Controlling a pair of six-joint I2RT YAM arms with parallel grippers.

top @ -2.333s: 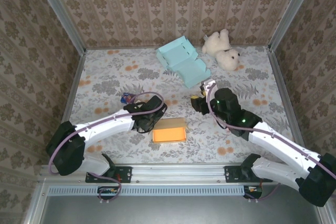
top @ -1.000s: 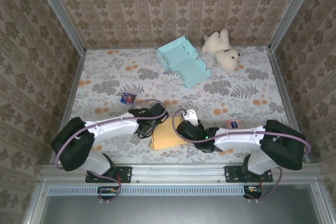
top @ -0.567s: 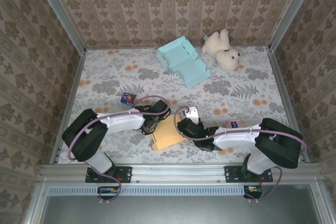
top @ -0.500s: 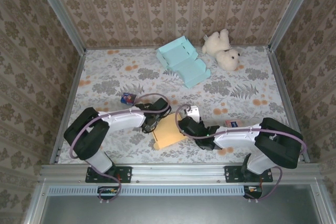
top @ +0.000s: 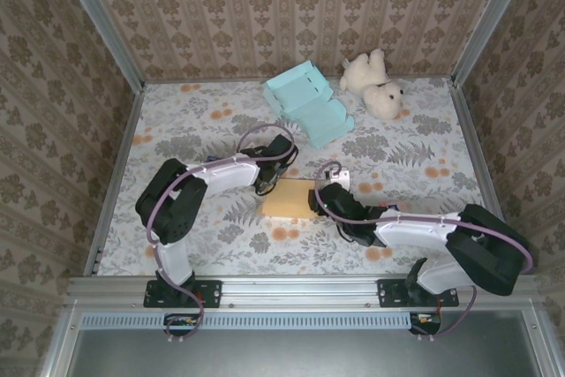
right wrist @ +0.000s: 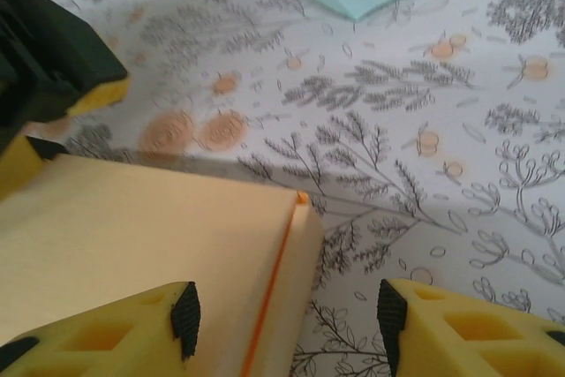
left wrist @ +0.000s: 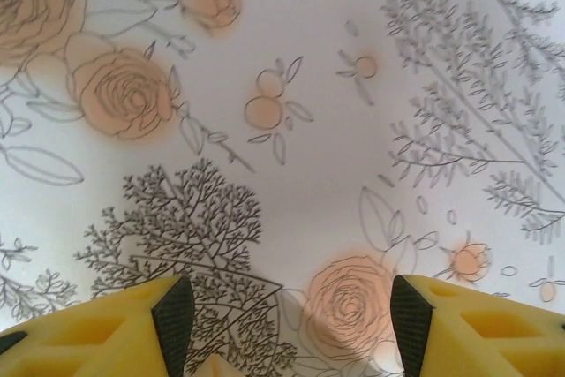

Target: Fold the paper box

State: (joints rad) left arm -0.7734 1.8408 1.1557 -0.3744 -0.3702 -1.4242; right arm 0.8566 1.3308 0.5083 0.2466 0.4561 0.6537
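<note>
The floral-clothed table (top: 177, 130) carries everything. The right arm (top: 415, 229) lies low along the near edge, reaching leftward. The left arm (top: 221, 174) arches up from its base and bends right. A pale blue open carton (top: 309, 103) and a white teddy bear (top: 375, 81) sit at the far side.

The tan paper box (top: 287, 200) lies flat near the table's middle, its long axis left to right, between the two grippers.

The left gripper (top: 272, 179) is at the box's far-left corner; its wrist view shows its fingers apart over bare cloth.

The right gripper (right wrist: 287, 315) is also spread, straddling the box's right end, whose orange seam shows there.
</note>
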